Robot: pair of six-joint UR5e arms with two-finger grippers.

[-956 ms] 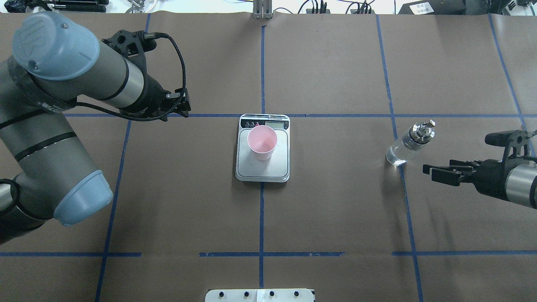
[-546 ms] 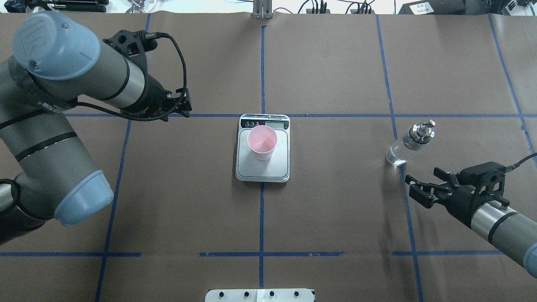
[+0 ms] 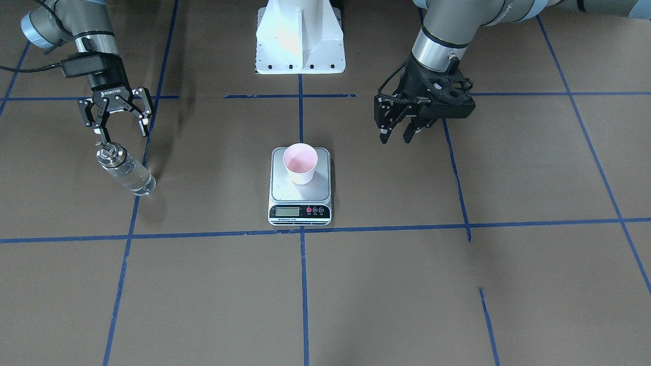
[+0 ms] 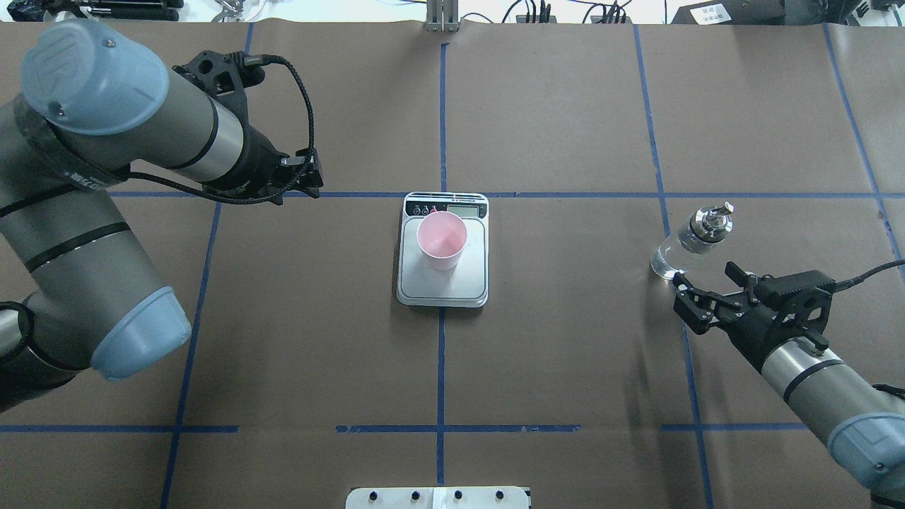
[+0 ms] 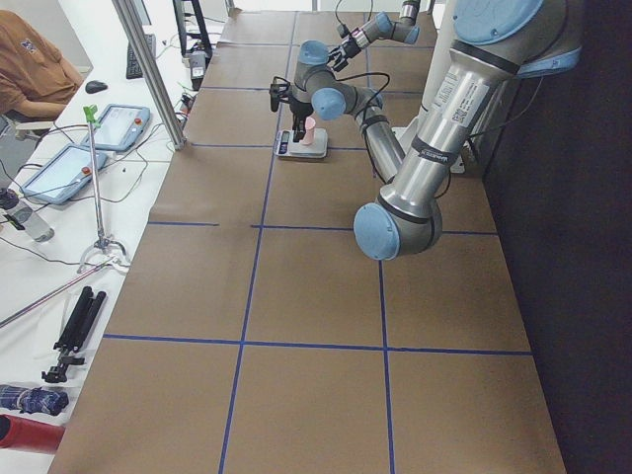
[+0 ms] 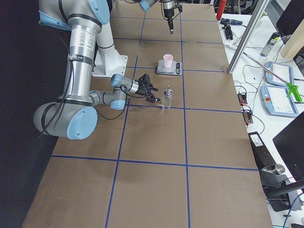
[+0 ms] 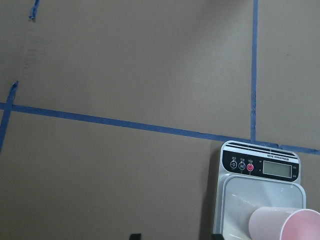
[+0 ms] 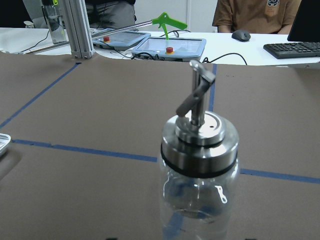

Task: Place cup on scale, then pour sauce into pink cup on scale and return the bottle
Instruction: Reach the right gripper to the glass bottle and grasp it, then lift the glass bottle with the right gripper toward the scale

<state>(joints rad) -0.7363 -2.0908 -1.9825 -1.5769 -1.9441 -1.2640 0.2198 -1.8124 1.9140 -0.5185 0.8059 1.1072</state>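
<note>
- the right claw (image 3: 120, 127) hung with its jaws spread wide, just beside the bottle (image 3: 124, 170) on the robot's side, not touching it.
- the left claw (image 3: 395, 137) hovered empty, jaws apart, well off from the scale (image 3: 292, 192).
- the cup (image 3: 300, 162) stood upright on the scale's platform, so the first step looked done.
- the bottle stood on the table (image 3: 457, 284), well apart from the scale, with the sauce (image 3: 136, 182) inside; grasping, pouring and returning all seemed left to do.

The brown paper-covered table (image 4: 565, 353) carries the scale (image 4: 442, 286) and the bottle (image 4: 682, 247).
</note>
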